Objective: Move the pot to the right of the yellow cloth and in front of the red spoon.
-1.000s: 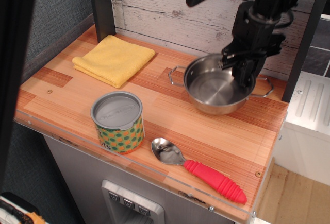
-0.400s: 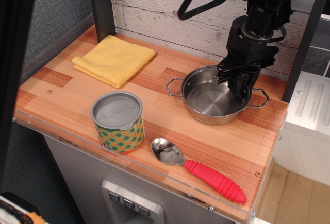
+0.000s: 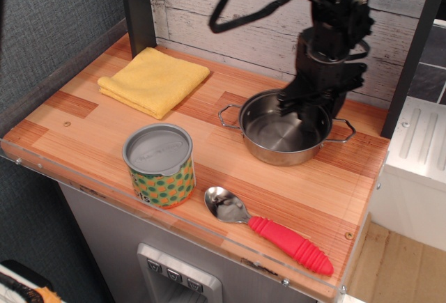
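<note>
The pot (image 3: 282,136) is being let go at its far rim by the gripper (image 3: 304,110), jaws opening at the wall, now that it has been dragged. It is placed right of the yellow cloth (image 3: 154,80), behind the red spoon (image 3: 272,230).

I note bare desk (image 3: 209,125) between cloth (image 3: 154,80) and pot (image 3: 282,129); can (image 3: 159,165) and spoon (image 3: 268,230) obstruct the front edge; wall close behind.

We see the shiny pot (image 3: 282,132) upright right of the folded yellow cloth (image 3: 154,80), red spoon (image 3: 272,230) lying nearer the front edge
</note>
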You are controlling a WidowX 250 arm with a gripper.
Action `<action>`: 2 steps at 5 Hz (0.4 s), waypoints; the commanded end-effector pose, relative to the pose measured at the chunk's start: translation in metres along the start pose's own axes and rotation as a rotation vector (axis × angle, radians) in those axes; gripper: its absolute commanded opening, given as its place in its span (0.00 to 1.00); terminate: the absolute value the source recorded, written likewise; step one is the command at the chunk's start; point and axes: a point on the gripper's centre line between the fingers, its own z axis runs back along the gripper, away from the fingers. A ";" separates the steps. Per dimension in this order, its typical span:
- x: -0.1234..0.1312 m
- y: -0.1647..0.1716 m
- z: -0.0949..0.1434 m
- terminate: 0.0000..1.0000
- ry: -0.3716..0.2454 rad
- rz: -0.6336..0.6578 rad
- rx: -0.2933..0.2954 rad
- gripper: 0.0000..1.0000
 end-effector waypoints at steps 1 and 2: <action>0.020 -0.012 0.060 0.00 -0.101 -0.063 -0.147 1.00; 0.031 -0.004 0.085 0.00 -0.110 -0.177 -0.019 1.00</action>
